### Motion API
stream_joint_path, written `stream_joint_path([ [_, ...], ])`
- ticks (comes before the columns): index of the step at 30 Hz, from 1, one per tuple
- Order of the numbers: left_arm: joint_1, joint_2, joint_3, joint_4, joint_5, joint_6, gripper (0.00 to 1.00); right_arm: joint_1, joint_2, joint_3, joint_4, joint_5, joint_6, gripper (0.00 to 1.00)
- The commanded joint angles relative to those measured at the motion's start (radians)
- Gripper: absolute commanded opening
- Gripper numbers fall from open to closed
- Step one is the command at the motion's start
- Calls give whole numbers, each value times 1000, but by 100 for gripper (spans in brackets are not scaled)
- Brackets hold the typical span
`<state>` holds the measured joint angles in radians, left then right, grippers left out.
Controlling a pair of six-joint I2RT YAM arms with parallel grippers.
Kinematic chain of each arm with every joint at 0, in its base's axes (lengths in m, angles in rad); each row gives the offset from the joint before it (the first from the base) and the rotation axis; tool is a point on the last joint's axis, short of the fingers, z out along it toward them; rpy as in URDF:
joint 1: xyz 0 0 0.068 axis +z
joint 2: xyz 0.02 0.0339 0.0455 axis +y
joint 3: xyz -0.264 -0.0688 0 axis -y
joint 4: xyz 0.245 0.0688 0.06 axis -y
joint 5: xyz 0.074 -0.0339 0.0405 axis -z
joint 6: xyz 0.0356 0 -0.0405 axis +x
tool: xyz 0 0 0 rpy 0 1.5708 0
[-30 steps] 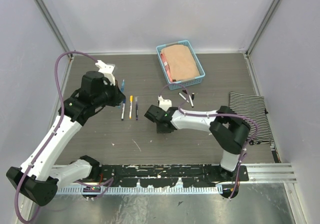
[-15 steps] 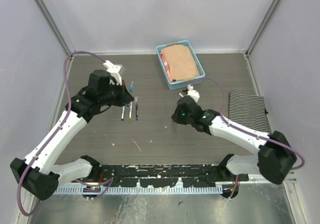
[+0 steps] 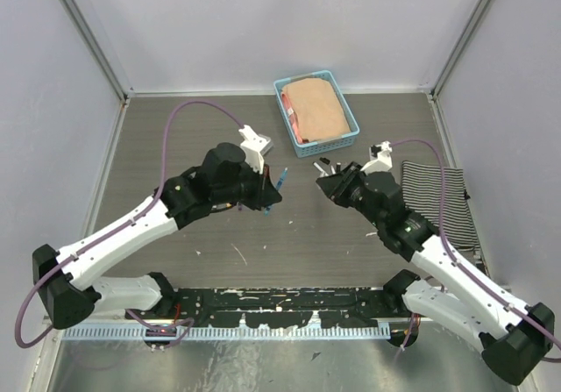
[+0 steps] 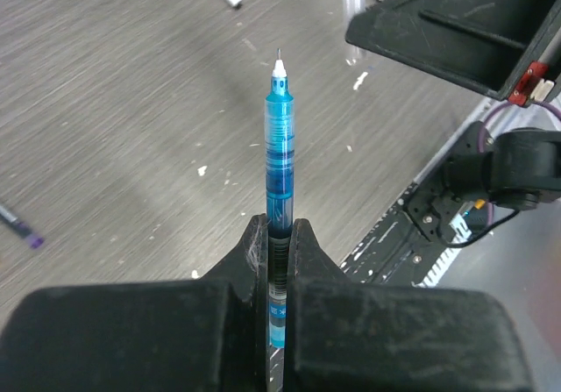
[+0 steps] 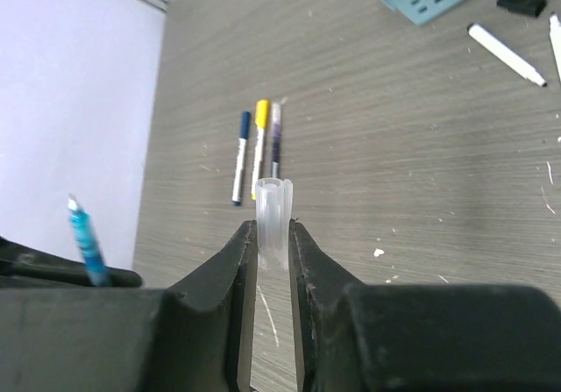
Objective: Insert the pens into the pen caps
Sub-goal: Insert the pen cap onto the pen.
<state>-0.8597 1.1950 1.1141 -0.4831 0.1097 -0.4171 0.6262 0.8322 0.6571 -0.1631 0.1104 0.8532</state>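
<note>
My left gripper (image 3: 271, 192) (image 4: 278, 234) is shut on a translucent blue pen (image 4: 279, 142) (image 3: 280, 180), uncapped, with its fine tip pointing away from the wrist. My right gripper (image 3: 327, 172) (image 5: 272, 234) is shut on a clear, ribbed pen cap (image 5: 273, 206), open end outward. Pen and cap are both held above the table, facing each other across a gap. The blue pen also shows at the left of the right wrist view (image 5: 85, 237). Three capped pens (image 5: 259, 145) lie side by side on the table. Two white pens (image 5: 507, 54) and a black cap (image 5: 521, 3) lie near the basket.
A blue basket (image 3: 286, 103) with a tan cloth inside stands at the back centre. A striped cloth (image 3: 438, 201) lies at the right. Grey walls close in the table on three sides. A metal rail runs along the near edge.
My left arm has swung right to the table's middle with the blue pen. My right arm has pulled back to the right and turned its gripper toward the left one.
</note>
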Motion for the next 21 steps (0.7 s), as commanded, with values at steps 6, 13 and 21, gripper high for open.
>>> stream_joint_path([
  [6, -138, 52, 27, 167, 1, -14, 0, -5, -163, 69, 30, 98, 23, 20],
  [13, -199, 114, 50, 207, 18, -8, 0, -5, -229, 93, 3, 138, 36, 20],
  [21, -226, 142, 79, 219, 20, -3, 0, -5, -244, 98, -10, 116, 38, 20],
])
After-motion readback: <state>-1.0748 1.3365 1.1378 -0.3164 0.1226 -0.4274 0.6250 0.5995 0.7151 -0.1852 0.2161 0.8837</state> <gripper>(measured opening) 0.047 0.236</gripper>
